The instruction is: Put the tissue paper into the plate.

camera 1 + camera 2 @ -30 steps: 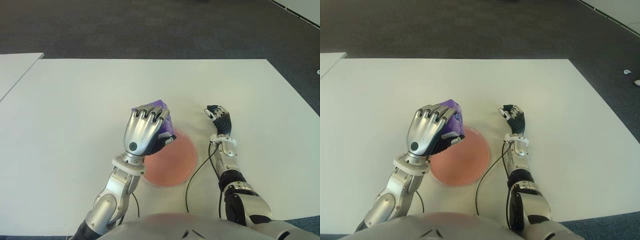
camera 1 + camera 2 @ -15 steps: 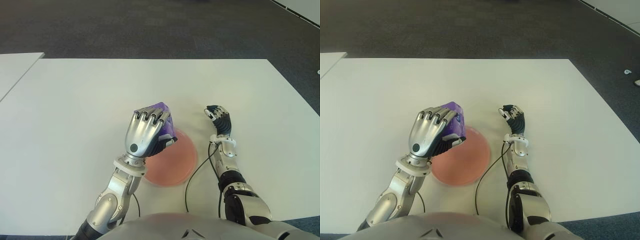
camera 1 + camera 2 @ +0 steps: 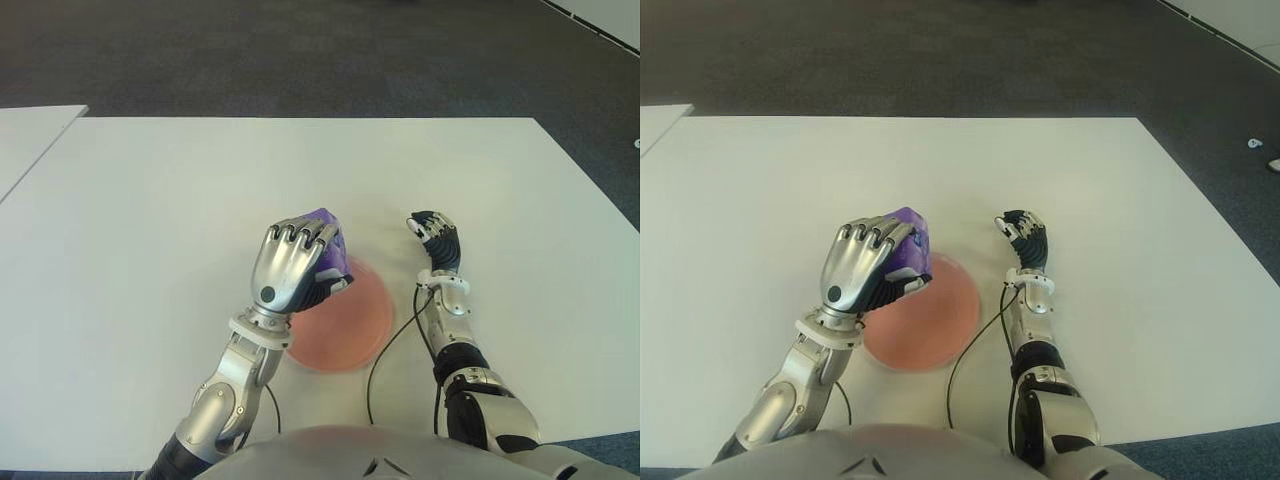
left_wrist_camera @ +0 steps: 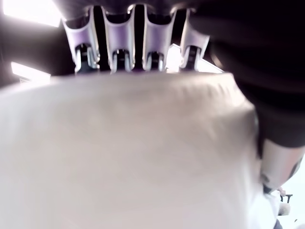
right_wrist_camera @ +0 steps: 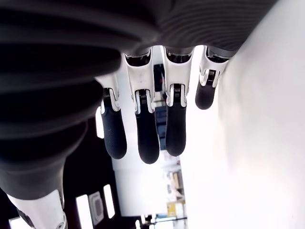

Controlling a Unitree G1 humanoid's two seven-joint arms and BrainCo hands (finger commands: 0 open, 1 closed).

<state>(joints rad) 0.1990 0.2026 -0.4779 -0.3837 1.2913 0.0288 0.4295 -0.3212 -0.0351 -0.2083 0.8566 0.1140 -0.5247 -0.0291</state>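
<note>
Left hand (image 3: 292,268) grips purple tissue pack (image 3: 330,250) above round pink plate's (image 3: 350,325) 10 o'clock rim, release pending; right hand (image 3: 436,240), fingers loose and empty, at plate's 2 o'clock.

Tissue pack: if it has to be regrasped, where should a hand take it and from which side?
Judging by the current grasp, take the purple tissue pack across its broad faces, from above. The left hand holds it that way, fingers curled over its top, at the far-left rim of the pink plate. It looks soft, so a wrap probably beats a pinch. The right hand, right of the plate, holds nothing.
</note>
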